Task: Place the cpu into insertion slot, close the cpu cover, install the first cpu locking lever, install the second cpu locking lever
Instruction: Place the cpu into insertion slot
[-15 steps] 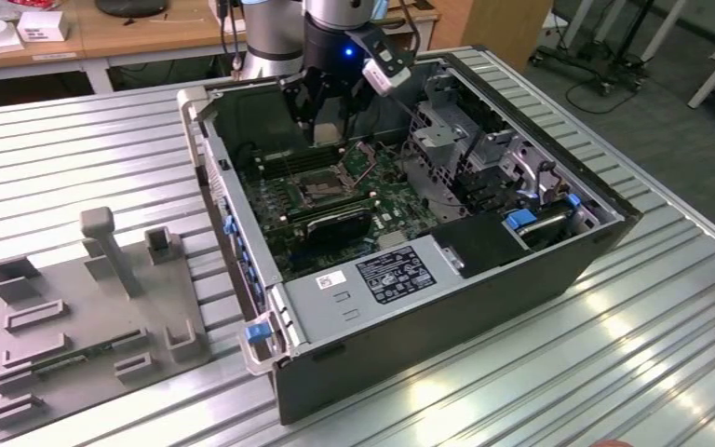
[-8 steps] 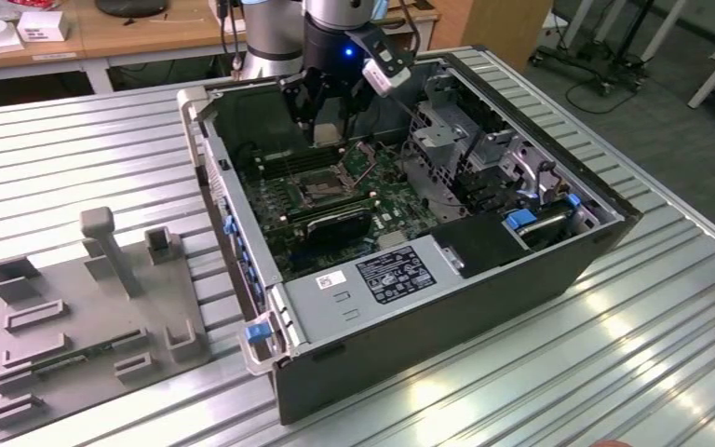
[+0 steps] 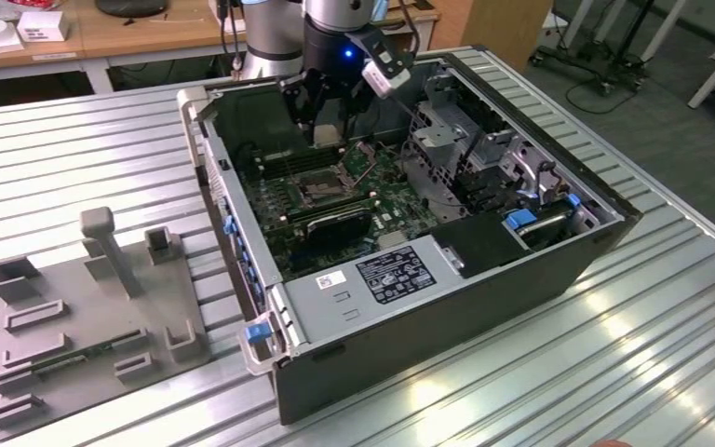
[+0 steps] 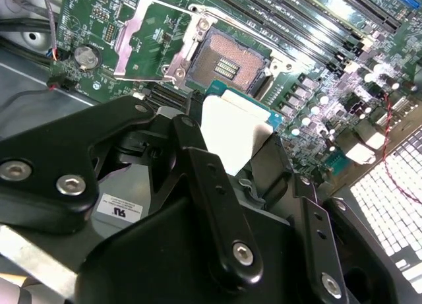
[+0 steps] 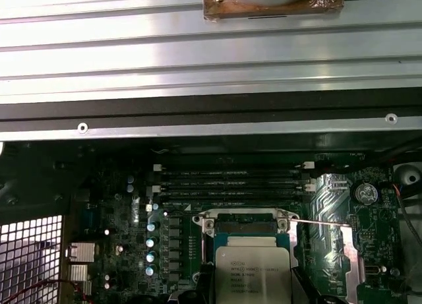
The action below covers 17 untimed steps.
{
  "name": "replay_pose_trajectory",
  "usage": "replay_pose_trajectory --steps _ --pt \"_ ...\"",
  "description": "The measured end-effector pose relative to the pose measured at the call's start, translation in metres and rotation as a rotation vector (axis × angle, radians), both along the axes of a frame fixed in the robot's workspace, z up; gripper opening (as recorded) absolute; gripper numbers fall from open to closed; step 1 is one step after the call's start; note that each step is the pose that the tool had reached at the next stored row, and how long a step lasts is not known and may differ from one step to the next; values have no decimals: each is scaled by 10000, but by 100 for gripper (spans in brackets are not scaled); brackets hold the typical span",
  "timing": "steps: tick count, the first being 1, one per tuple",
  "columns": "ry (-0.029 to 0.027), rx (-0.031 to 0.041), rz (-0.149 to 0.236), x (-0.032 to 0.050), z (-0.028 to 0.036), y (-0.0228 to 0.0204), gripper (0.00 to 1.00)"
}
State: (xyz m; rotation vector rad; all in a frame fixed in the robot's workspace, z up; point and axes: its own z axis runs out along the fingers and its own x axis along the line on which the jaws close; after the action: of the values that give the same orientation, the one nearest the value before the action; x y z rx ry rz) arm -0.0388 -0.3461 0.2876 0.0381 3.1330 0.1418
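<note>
cpu (image 5: 254, 272) is gripped between the fingers (image 4: 198, 165) of the gripper (image 4: 231, 155) and held just above the insertion slot (image 4: 227, 65), not yet seated. Slot is uncovered, with its dark centre exposed. cpu cover (image 4: 146, 39) is swung open beside the slot, over the green motherboard (image 4: 92, 20). In the exterior view the gripper is positioned inside the open computer case (image 3: 457, 307)
</note>
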Motion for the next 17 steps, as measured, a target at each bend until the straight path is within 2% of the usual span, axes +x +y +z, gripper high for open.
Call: replay_pose_trajectory --steps 5,12,14,17 --pt "2 -3 -1 -1 -57 0 54" --pt "0 0 -27 -1 -65 0 54" --pt "1 -3 -234 -1 -72 0 54" --pt "1 -3 -767 -1 -85 0 54"
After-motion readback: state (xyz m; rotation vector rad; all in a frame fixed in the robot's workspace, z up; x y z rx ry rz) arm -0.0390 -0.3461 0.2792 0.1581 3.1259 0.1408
